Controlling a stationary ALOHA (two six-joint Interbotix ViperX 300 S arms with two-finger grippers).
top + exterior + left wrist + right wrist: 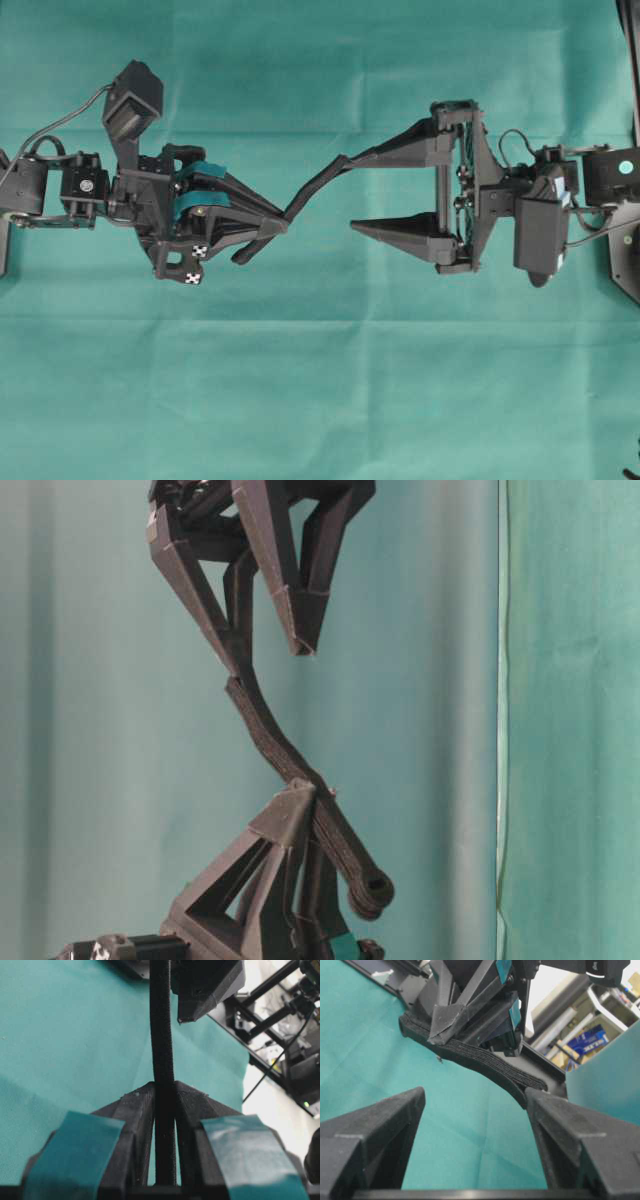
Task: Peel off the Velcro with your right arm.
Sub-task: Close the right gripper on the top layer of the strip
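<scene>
Surface: a table covered by a teal cloth (320,400), faintly creased.
On the cloth: nothing visibly rests directly on it.
Edge: cloth ends at black frame rails.

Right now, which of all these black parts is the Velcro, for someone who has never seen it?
Find the two black arms meeting over the green cloth. Between them runs the Velcro, clamped in the left gripper. Unlike the hard, pointed jaws, it is thin, fuzzy and bends.
</scene>
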